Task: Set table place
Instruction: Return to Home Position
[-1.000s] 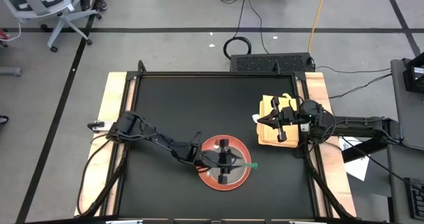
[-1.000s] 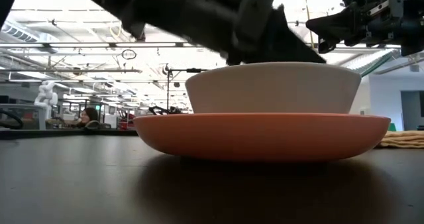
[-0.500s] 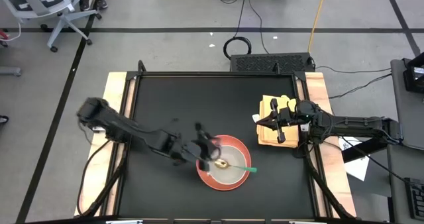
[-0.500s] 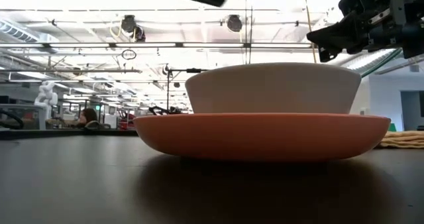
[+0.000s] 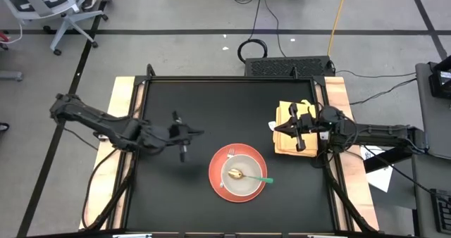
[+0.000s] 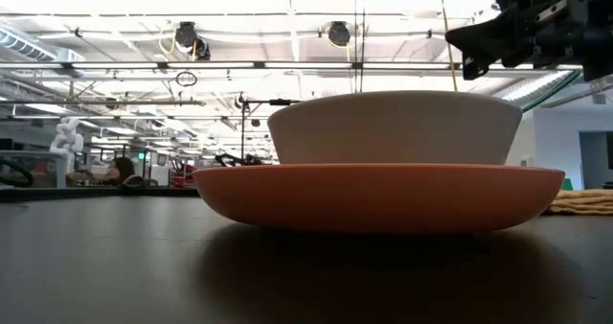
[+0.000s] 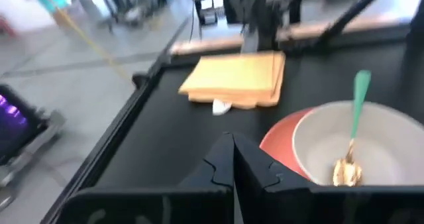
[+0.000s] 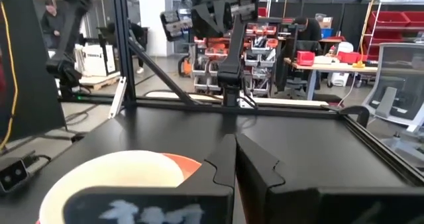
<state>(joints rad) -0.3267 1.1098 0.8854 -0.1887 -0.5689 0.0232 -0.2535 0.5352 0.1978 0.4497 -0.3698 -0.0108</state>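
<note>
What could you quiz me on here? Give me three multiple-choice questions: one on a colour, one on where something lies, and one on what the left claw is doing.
1. The white bowl stands on a plate of what colour?
A blue
B orange
C green

2. Where is the green-handled spoon?
A beside the plate
B in the white bowl
C under the plate

3. What state is the left claw in?
A shut and empty
B shut on the green-handled spoon
C shut on the white bowl

Answers:
1 B: the high view shows an orange rim all round the bowl.
2 B: the spoon's gold end rests inside the bowl, with its handle over the edge.
3 A: in the left wrist view its fingers meet with nothing between them.
</note>
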